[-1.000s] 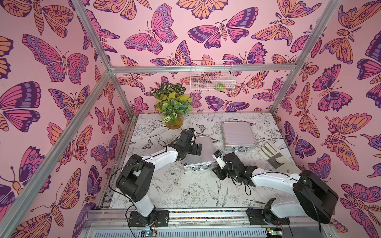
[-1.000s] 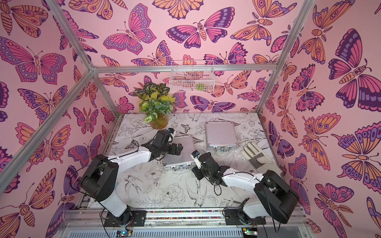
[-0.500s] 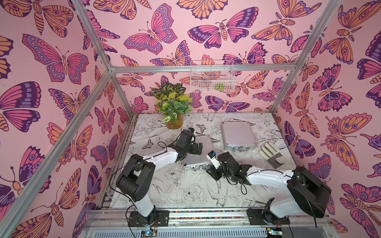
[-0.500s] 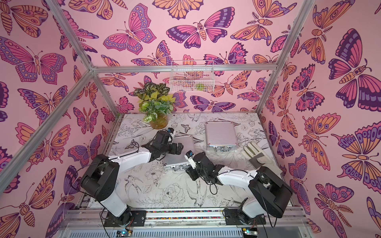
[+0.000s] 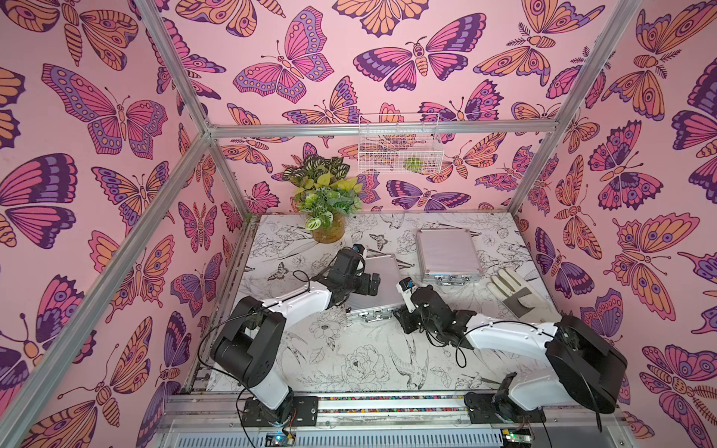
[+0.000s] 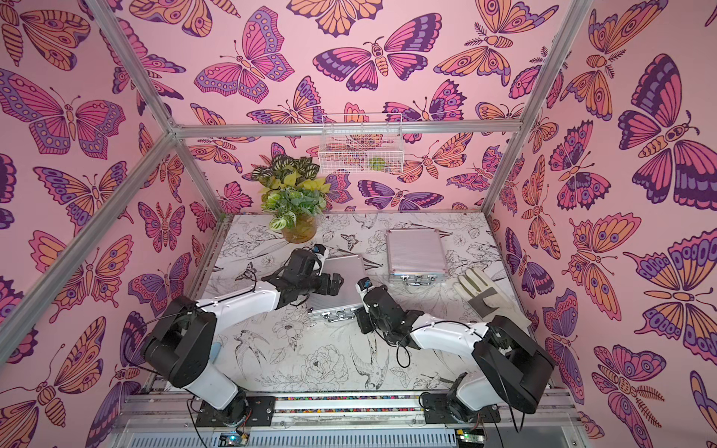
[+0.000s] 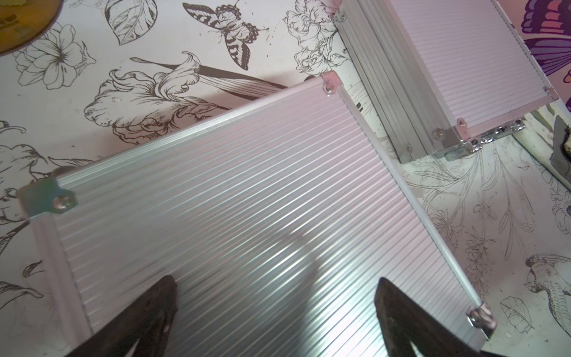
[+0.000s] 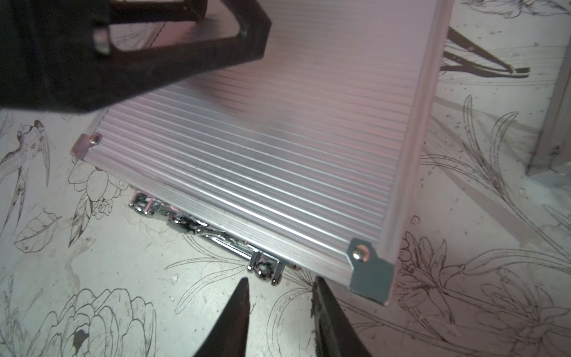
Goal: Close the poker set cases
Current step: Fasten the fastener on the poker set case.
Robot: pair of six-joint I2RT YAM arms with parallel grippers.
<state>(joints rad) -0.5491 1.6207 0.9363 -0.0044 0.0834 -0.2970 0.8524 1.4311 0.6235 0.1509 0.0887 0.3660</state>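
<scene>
Now left claw (image 7: 275,279) wide open over nearer case (image 5: 386,291); right claw (image 8: 281,279) part-open, empty, beside its latch (image 8: 265,265).

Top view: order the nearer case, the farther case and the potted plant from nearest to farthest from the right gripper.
From the right gripper:
1. nearer case, just beside its fingertips
2. farther case, behind, to the right
3. potted plant, back left

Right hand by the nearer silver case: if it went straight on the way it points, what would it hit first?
Most likely the chrome latch on the front edge of the nearer case: the right hand, tips apart, aims at it from close by, though depth is hard to judge.
</scene>
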